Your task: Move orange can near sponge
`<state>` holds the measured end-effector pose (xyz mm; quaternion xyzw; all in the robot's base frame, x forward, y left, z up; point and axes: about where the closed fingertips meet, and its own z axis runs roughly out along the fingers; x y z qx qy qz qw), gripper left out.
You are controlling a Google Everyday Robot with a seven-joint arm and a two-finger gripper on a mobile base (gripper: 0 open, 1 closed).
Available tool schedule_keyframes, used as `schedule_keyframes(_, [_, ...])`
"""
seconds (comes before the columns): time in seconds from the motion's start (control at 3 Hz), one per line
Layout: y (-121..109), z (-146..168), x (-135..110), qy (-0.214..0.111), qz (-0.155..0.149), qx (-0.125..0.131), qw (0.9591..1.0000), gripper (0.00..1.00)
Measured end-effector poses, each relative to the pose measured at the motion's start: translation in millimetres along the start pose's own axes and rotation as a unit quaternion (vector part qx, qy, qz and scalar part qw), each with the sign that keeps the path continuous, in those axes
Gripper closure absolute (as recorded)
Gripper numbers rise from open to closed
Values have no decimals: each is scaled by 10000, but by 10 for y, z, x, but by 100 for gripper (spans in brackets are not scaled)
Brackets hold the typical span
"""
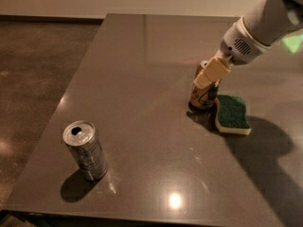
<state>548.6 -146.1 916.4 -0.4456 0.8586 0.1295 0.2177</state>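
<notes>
The orange can (203, 94) stands upright on the grey table (142, 79), right of centre. Its orange-gold body with dark lettering shows below my gripper. The sponge (232, 112), dark green on top with a pale yellow base, lies flat just right of the can, almost touching it. My gripper (210, 74) is at the can's upper half and covers part of it. The white arm (255, 30) reaches in from the upper right.
A silver-grey can (85, 150) stands upright near the table's front left corner. The table's left edge drops to a dark floor (38, 70). A wall runs along the back.
</notes>
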Motion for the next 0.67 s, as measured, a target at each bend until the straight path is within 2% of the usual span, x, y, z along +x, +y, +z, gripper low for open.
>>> schedule_keyframes(0.33, [8, 2, -7, 0, -9, -1, 10000, 0])
schedule_keyframes(0.67, [9, 3, -7, 0, -10, -1, 10000, 0])
